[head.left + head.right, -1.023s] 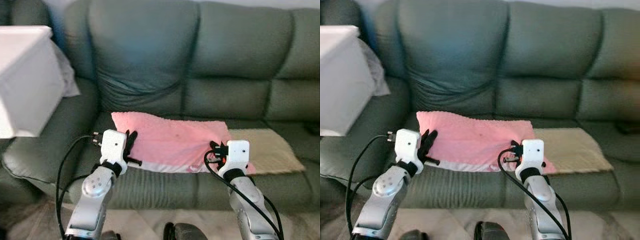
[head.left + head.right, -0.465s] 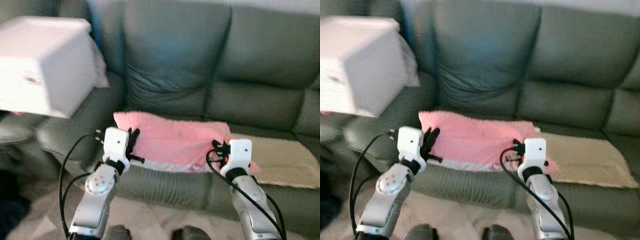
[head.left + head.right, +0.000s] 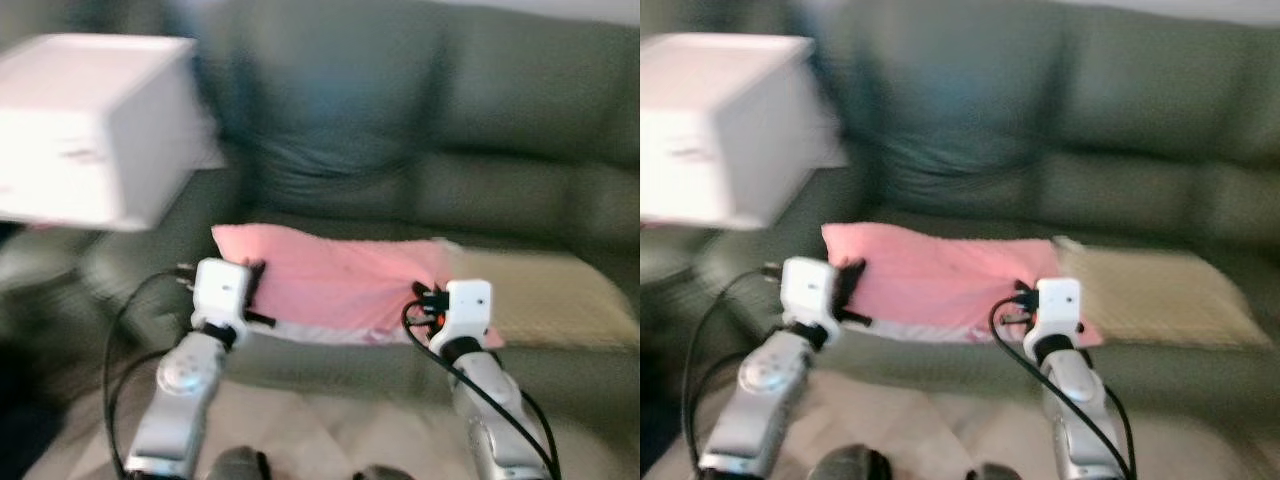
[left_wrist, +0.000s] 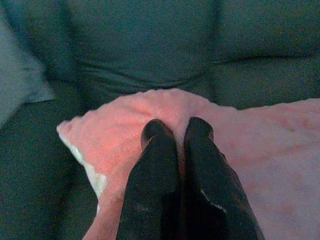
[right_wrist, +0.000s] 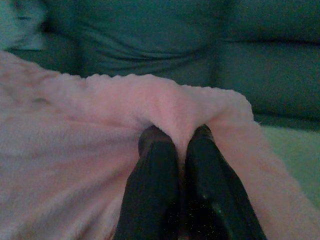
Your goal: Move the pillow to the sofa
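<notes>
**Pink pillow pinched at both ends, over the sofa seat**

Nearest the camera, the two silver arms reach forward side by side. The left pincer (image 3: 252, 290) has its black fingers (image 4: 159, 165) drawn close together on a fold of pink plush near one corner of the pillow (image 3: 335, 290). The right pincer (image 3: 428, 303) grips the opposite end the same way, with fabric bunched up between its fingers (image 5: 156, 165).

The pillow stretches flat between them at the front edge of the grey-green sofa (image 3: 480, 130), seemingly held in the air above the seat cushion, though the head views are blurred. It looks light, soft and floppy: the cover puckers where it is pinched, so it will likely sag in the middle when carried. A thick fold near each end seems the safest hold.

Beside it, down on the seat, lies a beige mat (image 3: 545, 300). Further off, a white box (image 3: 90, 130) sits over the sofa's armrest.
</notes>
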{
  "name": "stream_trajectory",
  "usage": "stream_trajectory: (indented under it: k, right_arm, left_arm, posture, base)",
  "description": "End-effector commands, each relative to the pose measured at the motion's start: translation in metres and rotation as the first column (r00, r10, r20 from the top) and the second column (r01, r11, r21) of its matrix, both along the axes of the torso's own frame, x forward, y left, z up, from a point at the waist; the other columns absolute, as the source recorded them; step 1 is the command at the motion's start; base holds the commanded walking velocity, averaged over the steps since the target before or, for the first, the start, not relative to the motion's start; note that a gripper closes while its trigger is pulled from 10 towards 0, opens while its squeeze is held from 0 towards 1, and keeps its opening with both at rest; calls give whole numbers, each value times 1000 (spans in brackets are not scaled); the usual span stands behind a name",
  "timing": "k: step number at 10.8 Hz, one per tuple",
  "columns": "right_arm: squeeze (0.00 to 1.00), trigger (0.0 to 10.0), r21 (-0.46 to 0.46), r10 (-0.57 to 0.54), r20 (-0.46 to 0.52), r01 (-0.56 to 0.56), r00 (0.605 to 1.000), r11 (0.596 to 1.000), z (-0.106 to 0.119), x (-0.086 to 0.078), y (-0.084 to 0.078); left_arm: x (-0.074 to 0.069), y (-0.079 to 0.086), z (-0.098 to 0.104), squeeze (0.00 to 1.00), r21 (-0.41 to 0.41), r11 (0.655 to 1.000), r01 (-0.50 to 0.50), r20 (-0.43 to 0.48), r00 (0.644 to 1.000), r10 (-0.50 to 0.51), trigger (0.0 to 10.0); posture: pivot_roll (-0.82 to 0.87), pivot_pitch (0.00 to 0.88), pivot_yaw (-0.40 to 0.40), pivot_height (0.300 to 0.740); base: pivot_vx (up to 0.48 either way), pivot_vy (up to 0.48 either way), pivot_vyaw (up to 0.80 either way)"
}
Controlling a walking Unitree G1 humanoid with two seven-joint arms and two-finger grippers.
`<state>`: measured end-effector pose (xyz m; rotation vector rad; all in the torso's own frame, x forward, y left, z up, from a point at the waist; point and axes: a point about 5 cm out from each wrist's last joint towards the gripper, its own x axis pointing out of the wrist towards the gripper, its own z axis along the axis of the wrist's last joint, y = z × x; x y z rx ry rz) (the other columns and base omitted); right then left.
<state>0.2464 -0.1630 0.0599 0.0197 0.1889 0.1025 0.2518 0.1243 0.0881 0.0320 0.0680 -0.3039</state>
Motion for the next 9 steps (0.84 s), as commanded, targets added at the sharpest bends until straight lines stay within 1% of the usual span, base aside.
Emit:
stream_trajectory:
  k: [1,3,4,7,9]
  right_arm:
    - [0,10000,-13,-33,26,33,999,999,6,2,-8]
    - [0,10000,-11,-31,31,31,999,999,7,2,-8]
    - [0,10000,-13,-28,32,28,999,1000,7,2,-8]
    - [0,10000,-14,-19,31,20,999,1000,7,2,-7]
    - [0,10000,-14,11,44,-10,999,1000,8,2,-4]
  left_arm:
    - [3,-10,8,0,-18,999,41,33,999,-40,10000]
    - [3,-11,8,0,-17,999,45,28,999,-45,10000]
    - [3,-12,9,0,-1,999,38,50,998,-38,10000]
    - [2,-11,10,0,-6,999,35,55,998,-34,10000]
    - [2,-9,12,0,-16,999,33,66,997,-32,10000]
  posture:
    - [-69,19,-66,740]
    - [-69,23,-67,740]
    - [-68,23,-68,740]
    - [-64,24,-71,740]
    - [-63,25,-73,740]
  base:
    - [0,390,-800]
    - [0,446,0]
    - [0,0,0]
    - [0,0,0]
    - [0,0,0]
